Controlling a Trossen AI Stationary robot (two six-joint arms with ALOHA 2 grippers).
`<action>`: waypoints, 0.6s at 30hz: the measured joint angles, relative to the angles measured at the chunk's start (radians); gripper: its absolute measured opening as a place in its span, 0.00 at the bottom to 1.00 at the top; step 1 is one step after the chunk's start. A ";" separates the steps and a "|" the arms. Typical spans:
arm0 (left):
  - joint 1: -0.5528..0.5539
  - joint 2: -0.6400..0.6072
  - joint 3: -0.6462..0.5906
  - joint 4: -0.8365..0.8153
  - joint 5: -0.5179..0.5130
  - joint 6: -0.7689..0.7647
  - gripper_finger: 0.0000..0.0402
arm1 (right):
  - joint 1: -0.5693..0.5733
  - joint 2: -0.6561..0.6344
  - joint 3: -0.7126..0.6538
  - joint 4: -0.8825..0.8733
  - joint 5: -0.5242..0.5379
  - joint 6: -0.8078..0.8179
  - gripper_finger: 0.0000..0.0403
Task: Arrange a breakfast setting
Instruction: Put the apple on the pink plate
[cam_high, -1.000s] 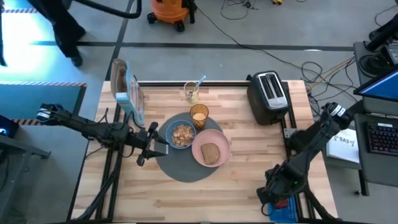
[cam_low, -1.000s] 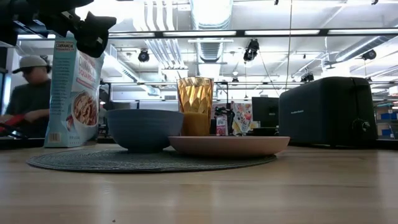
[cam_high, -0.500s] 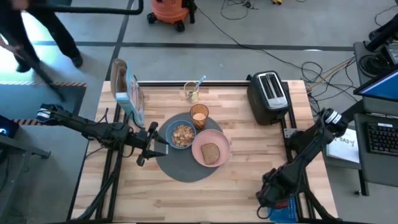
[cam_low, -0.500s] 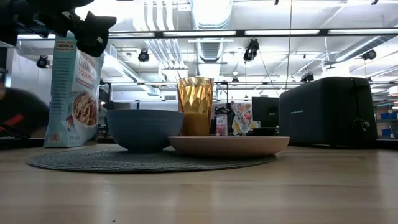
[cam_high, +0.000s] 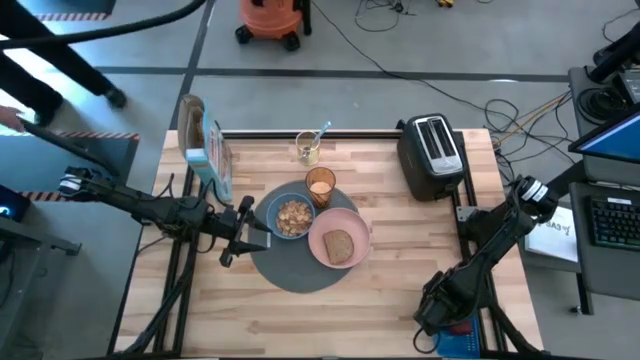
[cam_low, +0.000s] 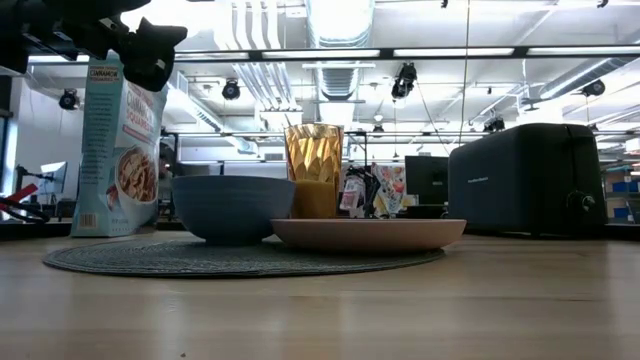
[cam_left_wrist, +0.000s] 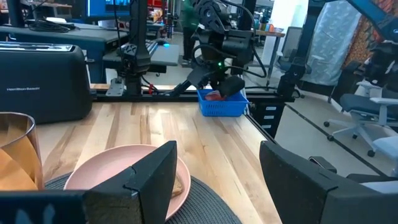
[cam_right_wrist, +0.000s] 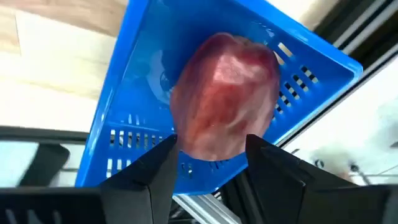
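Right gripper (cam_right_wrist: 208, 165) over blue basket (cam_right_wrist: 155, 93): fingers cut off at frame bottom, contact with red food piece (cam_right_wrist: 227, 96) unclear. From above, arm hides that basket. Low camera: bowl (cam_low: 232, 207) contents hidden by rim; toast slice out of sight on plate (cam_low: 368, 233); left gripper (cam_low: 150, 50) partly cropped.

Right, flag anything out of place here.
Nothing is spilled. The light-blue spoon stands in the clear glass behind the mat, not by the blue bowl, and the red food piece lies in a blue basket at the table's corner, under the right gripper. The left gripper waits, open, beside the mat.
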 joint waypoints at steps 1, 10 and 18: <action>0.000 0.000 0.000 0.000 0.000 0.000 0.53 | 0.000 0.000 0.000 0.000 0.000 -0.013 0.45; 0.000 0.001 0.000 -0.001 0.000 0.000 0.53 | 0.000 0.000 -0.001 -0.005 0.000 -0.022 0.41; 0.000 0.006 0.000 -0.001 0.000 0.000 0.53 | 0.004 0.000 -0.005 -0.006 0.000 -0.046 0.52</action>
